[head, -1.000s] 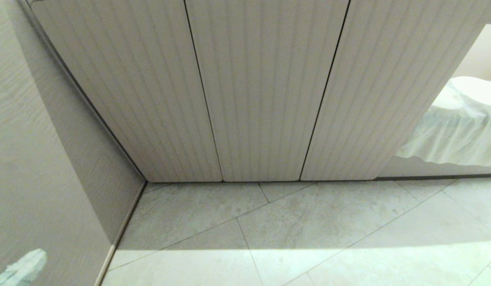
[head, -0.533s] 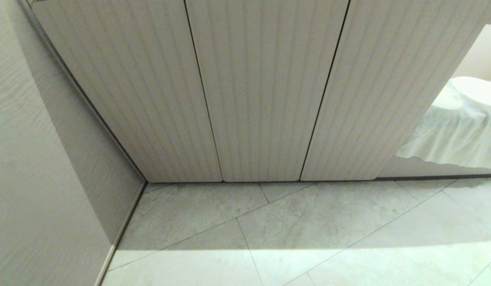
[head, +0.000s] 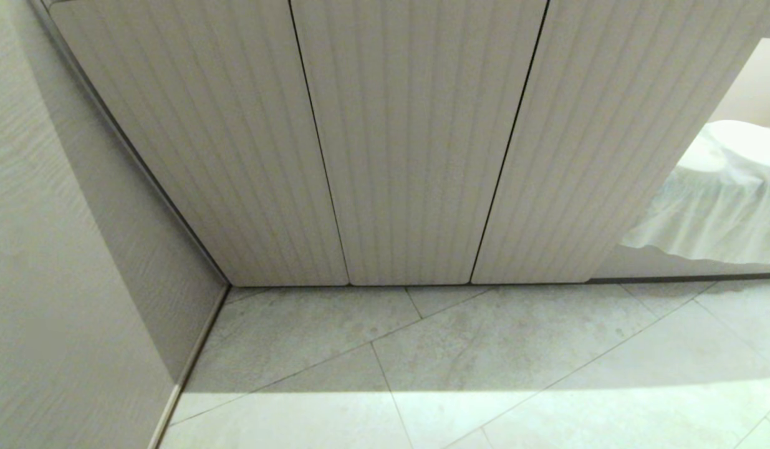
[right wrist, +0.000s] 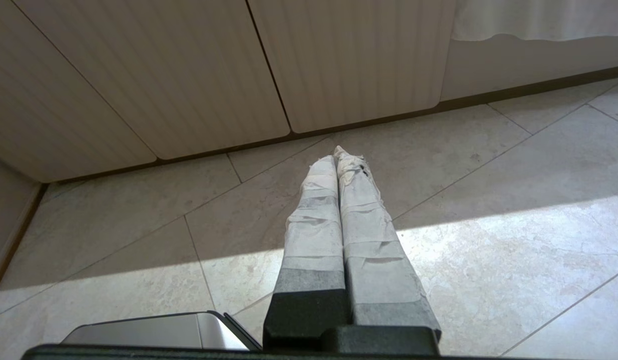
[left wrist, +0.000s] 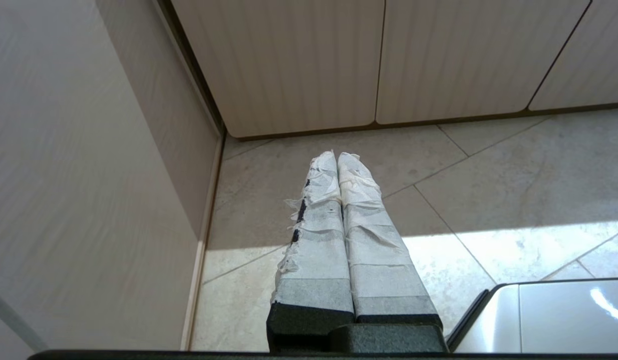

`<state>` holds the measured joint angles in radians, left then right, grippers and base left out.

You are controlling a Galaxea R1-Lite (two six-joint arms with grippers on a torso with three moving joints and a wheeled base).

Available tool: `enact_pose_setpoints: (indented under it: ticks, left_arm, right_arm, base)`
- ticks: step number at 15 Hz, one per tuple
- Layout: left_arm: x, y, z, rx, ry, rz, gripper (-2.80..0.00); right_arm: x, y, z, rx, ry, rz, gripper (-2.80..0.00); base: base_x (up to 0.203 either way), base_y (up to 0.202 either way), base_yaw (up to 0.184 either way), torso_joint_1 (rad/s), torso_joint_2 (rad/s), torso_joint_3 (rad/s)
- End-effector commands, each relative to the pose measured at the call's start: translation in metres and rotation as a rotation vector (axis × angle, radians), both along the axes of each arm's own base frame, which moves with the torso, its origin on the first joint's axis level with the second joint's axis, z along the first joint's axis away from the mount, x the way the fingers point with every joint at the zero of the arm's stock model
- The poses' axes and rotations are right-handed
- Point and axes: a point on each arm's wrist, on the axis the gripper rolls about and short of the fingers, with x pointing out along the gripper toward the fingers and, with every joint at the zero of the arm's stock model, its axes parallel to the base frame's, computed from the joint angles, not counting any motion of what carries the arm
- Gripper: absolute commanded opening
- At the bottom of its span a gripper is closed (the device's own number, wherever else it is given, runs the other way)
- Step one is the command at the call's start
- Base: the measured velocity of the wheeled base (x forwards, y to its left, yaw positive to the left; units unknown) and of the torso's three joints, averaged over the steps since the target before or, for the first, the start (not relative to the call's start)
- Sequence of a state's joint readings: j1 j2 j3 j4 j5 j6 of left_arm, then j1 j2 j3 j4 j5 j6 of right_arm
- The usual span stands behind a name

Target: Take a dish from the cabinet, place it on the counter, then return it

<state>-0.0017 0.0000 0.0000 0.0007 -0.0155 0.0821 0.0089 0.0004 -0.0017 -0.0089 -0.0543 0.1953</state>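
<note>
Cabinet (head: 416,143) doors fill most of the head view — three pale beige fluted panels, all shut, their rounded bottom corners sitting just above the tiled floor (head: 484,362). No bowl showing anywhere, so whether it's behind those doors I can't tell. A plain wood-grain side panel (head: 60,262) runs down the left and meets the cabinet in the corner. Off to the right, past the last door, there's some white draped cloth (head: 715,206).

Both arms hang low, out of the head view. The left gripper (left wrist: 337,156) has its two tape-wrapped fingers pressed flat together with nothing between them, tips pointing toward the floor a bit in front of the leftmost door, near that corner. The right gripper (right wrist: 341,154) is the same deal — wrapped fingers squeezed together, empty, aimed at the tiles below the doors. A band of sunlight crosses the floor under both, and a shiny silver-grey part of the robot's base (left wrist: 549,320) pokes in beside each one.
</note>
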Motion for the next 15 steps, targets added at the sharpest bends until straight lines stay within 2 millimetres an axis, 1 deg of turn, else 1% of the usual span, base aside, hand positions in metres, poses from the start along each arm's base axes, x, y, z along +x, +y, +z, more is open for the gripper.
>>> enact_pose_setpoints:
  ticks: [1, 15]
  left_arm:
    - [0.0, 0.0, -0.0001, 0.0, 0.001, -0.001, -2.8]
    - [0.0, 0.0001, 0.0001, -0.019, 0.0, 0.003, -2.8]
  right_arm:
    - [0.0, 0.0, 0.0, 0.001, -0.001, -0.001, -2.8]
    - [0.0, 0.0, 0.0, 0.001, -0.001, -0.001, -2.8]
  base:
    - [0.0, 0.0, 0.0, 0.0, 0.0, 0.0]
    - [0.0, 0.0, 0.0, 0.0, 0.0, 0.0]
